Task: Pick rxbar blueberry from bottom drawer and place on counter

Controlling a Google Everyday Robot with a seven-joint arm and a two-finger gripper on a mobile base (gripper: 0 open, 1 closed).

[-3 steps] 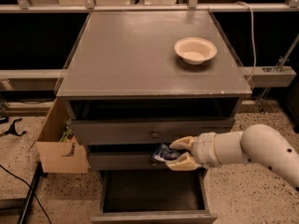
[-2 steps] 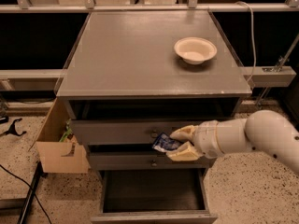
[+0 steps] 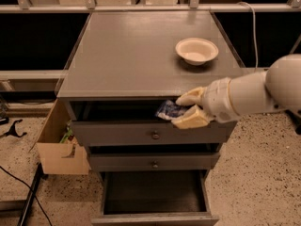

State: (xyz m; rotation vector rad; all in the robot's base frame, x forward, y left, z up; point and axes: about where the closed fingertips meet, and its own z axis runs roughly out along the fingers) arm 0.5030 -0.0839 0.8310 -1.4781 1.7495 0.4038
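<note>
My gripper comes in from the right on a white arm and is shut on the rxbar blueberry, a small dark blue wrapper with pale print. It holds the bar in front of the top drawer's opening, just below the front edge of the counter. The bottom drawer is pulled out at the foot of the cabinet, and its dark inside shows nothing.
A pale bowl stands on the counter at the right. The two upper knobbed drawers stand slightly out. An open cardboard box sits on the floor to the left. Cables lie on the speckled floor at left.
My gripper has risen with the bar from in front of the middle drawer to just under the counter's front edge. The view of the cabinet has stayed the same.
</note>
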